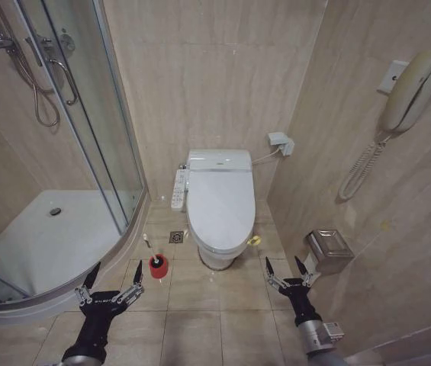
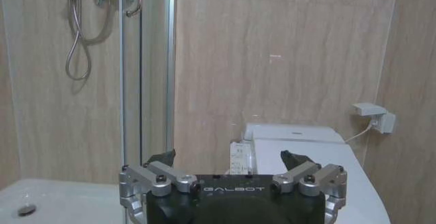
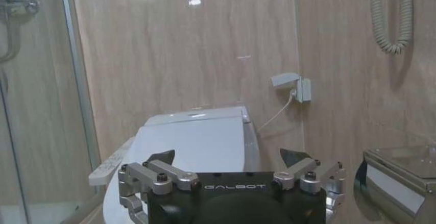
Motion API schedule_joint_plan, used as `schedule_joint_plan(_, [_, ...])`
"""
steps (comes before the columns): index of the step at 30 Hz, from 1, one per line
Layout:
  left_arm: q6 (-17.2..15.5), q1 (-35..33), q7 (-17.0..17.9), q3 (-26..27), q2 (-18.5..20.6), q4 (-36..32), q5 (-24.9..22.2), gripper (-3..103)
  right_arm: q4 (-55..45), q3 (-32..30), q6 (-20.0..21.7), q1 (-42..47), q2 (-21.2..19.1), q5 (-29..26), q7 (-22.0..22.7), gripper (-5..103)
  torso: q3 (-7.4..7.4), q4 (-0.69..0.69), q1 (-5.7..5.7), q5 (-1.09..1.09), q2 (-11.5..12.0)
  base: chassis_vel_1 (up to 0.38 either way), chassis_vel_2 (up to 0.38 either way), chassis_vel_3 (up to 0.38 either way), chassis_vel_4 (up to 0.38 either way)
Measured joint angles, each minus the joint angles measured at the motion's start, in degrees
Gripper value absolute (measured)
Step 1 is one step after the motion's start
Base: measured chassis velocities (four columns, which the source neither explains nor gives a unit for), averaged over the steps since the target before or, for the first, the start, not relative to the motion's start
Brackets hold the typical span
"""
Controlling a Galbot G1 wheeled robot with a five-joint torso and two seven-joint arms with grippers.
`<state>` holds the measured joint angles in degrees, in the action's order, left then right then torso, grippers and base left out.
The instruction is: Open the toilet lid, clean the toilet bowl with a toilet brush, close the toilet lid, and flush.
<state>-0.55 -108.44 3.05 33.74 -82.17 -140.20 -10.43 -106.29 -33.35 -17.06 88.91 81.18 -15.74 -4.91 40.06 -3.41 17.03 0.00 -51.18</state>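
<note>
The toilet lid (image 1: 220, 200) is down flat on the toilet bowl (image 1: 217, 258), and its yellow-green strap (image 1: 254, 241) hangs at the front right edge. A button panel (image 1: 178, 189) sticks out on the bowl's left side. The toilet brush (image 1: 157, 260) stands with its white handle up in a small red cup on the floor, left of the bowl. My left gripper (image 1: 116, 271) is open, low and just left of that cup. My right gripper (image 1: 284, 267) is open to the right of the bowl's front. The lid (image 2: 320, 168) (image 3: 197, 142) lies beyond both grippers (image 2: 228, 157) (image 3: 227, 156).
A curved glass shower enclosure (image 1: 85, 137) with a raised tray rim (image 1: 62, 293) takes up the left. On the right wall hang a phone (image 1: 410, 88) and a metal paper holder (image 1: 328, 250). A floor drain (image 1: 176, 237) lies left of the bowl, and a wall socket (image 1: 281, 142) behind it.
</note>
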Motion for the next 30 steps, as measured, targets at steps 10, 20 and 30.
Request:
schedule_joint_plan(10, [0.0,0.0,0.0,0.0,0.0,0.0,0.0,100,-0.5,-0.1,0.0,0.5,0.1,0.0,-0.3,100,0.00,0.00,0.00,0.00,0.0,0.000,0.000,0.000,0.000])
schedule_joint_plan(20, [0.0,0.0,0.0,0.0,0.0,0.0,0.0,100,-0.8,-0.3,-0.3,0.9,0.1,0.0,-0.3,100,0.00,0.00,0.00,0.00,0.0,0.000,0.000,0.000,0.000])
schedule_joint_plan(30, [0.0,0.0,0.0,0.0,0.0,0.0,0.0,100,-0.9,-0.4,-0.7,1.0,0.2,-0.3,-0.9,100,0.00,0.00,0.00,0.00,0.0,0.000,0.000,0.000,0.000])
